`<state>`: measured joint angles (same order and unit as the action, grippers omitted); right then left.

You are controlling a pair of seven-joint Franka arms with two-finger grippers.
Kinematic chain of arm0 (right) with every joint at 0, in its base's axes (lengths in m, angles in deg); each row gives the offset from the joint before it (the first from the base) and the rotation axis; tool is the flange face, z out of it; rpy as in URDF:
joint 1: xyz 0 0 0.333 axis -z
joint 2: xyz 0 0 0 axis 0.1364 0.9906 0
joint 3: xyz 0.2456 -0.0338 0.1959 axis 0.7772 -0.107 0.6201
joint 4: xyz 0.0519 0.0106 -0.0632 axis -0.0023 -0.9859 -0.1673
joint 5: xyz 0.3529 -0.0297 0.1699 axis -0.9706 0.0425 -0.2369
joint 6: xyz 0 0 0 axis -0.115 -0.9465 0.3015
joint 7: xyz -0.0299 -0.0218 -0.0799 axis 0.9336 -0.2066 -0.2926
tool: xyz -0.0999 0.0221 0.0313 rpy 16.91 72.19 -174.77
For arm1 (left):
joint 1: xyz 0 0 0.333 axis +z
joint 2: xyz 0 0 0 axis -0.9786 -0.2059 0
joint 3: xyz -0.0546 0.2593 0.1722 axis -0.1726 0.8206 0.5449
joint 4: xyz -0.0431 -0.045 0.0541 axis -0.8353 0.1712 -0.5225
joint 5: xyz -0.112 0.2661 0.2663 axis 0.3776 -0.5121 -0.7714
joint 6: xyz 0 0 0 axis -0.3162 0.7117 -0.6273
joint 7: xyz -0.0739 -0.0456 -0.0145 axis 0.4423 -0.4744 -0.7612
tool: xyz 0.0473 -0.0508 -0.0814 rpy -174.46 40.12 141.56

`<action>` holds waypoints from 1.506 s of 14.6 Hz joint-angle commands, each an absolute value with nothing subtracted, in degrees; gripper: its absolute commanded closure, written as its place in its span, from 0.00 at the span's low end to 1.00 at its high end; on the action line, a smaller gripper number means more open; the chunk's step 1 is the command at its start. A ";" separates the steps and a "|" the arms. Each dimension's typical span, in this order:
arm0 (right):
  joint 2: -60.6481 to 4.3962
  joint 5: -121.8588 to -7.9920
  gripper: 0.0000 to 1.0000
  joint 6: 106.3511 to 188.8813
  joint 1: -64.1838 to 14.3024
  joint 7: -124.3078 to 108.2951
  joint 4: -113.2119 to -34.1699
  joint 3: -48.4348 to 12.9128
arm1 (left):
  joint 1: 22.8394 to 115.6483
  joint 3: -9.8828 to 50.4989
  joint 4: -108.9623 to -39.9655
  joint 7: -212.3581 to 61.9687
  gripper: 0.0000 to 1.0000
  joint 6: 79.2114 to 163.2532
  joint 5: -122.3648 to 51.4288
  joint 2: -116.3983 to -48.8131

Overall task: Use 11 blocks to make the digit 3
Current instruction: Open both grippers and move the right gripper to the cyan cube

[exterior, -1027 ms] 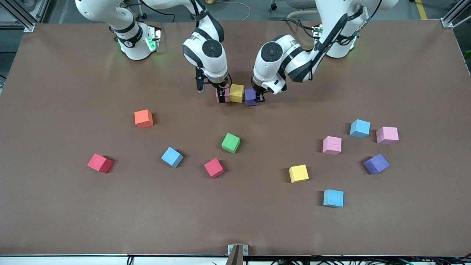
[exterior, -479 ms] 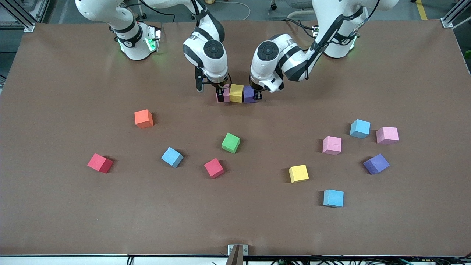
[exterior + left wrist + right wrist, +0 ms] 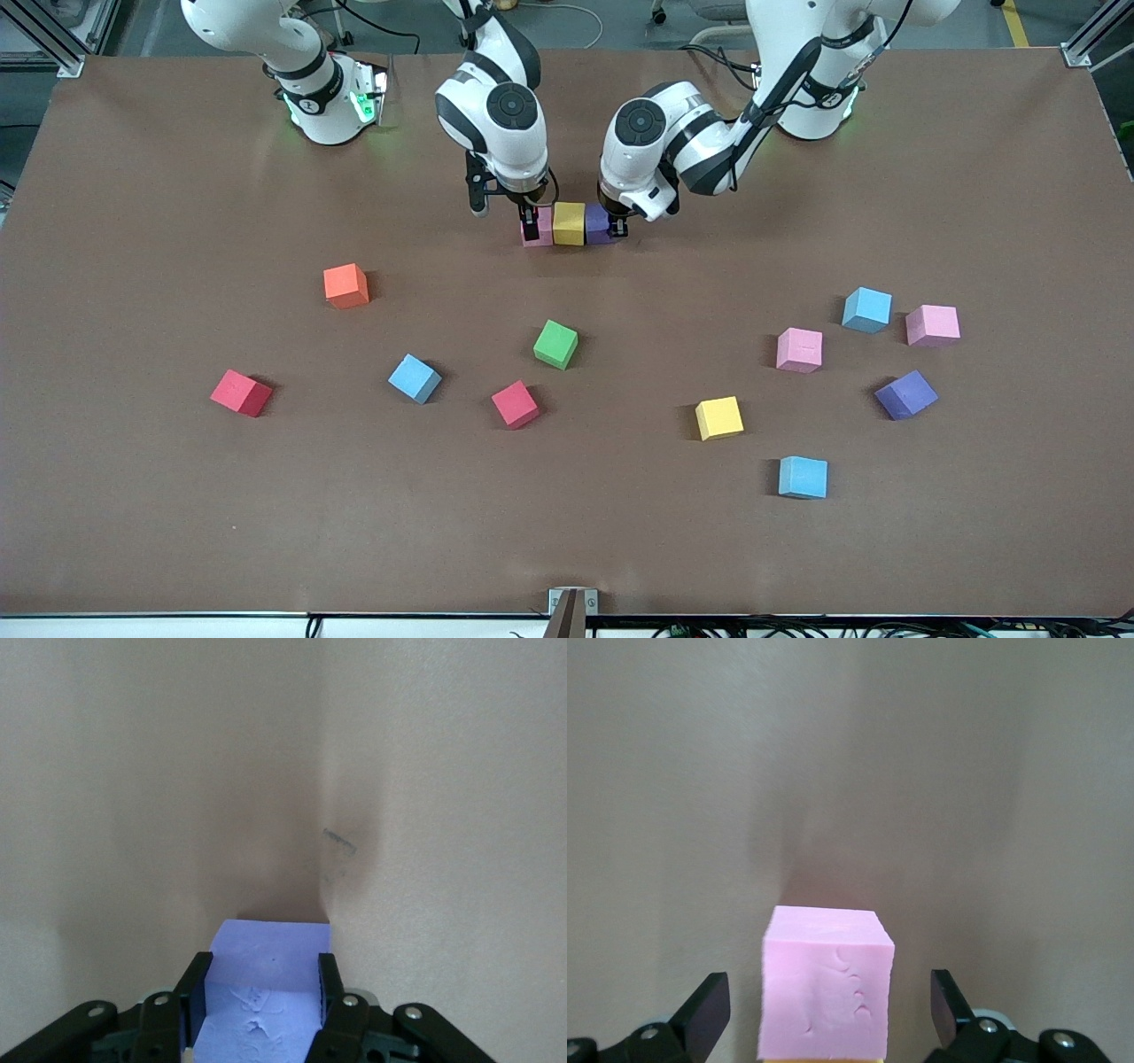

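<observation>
Three blocks stand in a touching row near the arms' bases: pink [image 3: 538, 236], yellow [image 3: 569, 223], purple [image 3: 598, 221]. My left gripper [image 3: 613, 229] is shut on the purple block [image 3: 266, 979] at the row's end toward the left arm, with both fingers pressed on its sides. My right gripper [image 3: 532, 226] is open around the pink block [image 3: 826, 992]. Its fingers [image 3: 709, 1010] stand well apart from the block's sides. A sliver of the yellow block [image 3: 824, 1060] shows against the pink one.
Loose blocks lie nearer the front camera: orange [image 3: 346, 285], red [image 3: 241, 392], light blue [image 3: 415, 378], red [image 3: 515, 404], green [image 3: 555, 344], yellow [image 3: 718, 417], light blue [image 3: 803, 477], pink [image 3: 799, 349], light blue [image 3: 866, 309], pink [image 3: 932, 325], purple [image 3: 905, 394].
My left gripper has slid the purple block up against the yellow one, closing the gap. The right gripper stays open around the pink block and has risen a little.
</observation>
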<state>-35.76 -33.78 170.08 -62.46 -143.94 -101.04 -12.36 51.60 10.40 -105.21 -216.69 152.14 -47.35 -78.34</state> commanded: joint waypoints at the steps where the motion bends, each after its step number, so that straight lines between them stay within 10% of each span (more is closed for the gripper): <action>1: -39.55 -34.76 0.00 166.82 -59.27 -133.14 -101.41 -12.31 | 51.40 10.33 -104.30 -216.49 0.69 151.11 -47.45 -78.78; 12: -28.23 -33.10 0.00 167.08 -41.08 -88.74 -86.05 -12.75 | 51.40 10.33 -102.19 -216.22 0.66 151.20 -47.45 -80.36; 14: -23.84 -30.82 0.00 166.91 -39.05 -86.44 -80.95 -12.75 | 51.40 10.33 -102.19 -216.22 0.51 151.11 -47.45 -80.45; 17: -19.79 -25.90 0.00 167.00 -35.63 -80.83 -77.51 -12.66 | 51.49 10.33 -102.19 -214.74 0.00 151.11 -47.45 -80.19; 22: -16.78 -25.62 0.00 166.04 -30.26 -65.35 -73.63 -12.49 | 51.66 10.07 -100.62 -212.89 0.00 146.65 -47.45 -75.72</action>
